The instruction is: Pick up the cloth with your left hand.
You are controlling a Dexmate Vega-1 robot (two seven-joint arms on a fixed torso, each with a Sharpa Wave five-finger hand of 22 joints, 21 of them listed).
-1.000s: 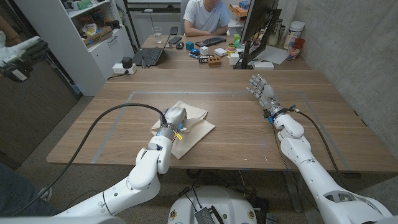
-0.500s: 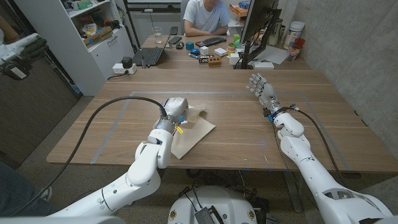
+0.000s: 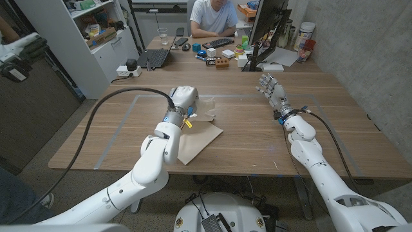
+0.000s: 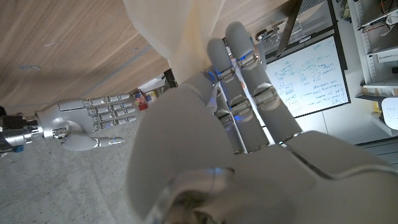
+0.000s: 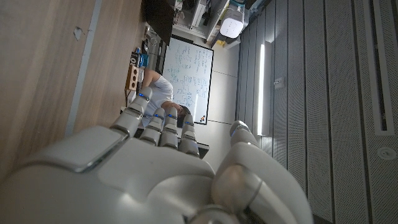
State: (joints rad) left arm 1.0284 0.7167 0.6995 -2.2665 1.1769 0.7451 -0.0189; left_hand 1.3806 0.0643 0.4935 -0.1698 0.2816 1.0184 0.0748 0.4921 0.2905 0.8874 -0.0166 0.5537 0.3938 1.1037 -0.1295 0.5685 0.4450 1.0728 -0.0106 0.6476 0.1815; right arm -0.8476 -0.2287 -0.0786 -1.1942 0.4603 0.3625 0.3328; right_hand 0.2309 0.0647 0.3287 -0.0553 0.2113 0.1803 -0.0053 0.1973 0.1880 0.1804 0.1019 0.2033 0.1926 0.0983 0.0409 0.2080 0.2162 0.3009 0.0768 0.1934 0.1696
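Wooden table (image 3: 257, 135) carried the beige cloth (image 3: 196, 138) at frame centre-left, its upper end bunched and gripped by left hand (image 3: 185, 100). Right hand (image 3: 270, 89) upper right, fingers spread, holding nothing.

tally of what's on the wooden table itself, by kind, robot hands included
Cloth: 1, beige, gripped by the left hand, partly lifted
Robot hands: 2, the left hand on the cloth, the right hand holding nothing, fingers apart
Total: 3
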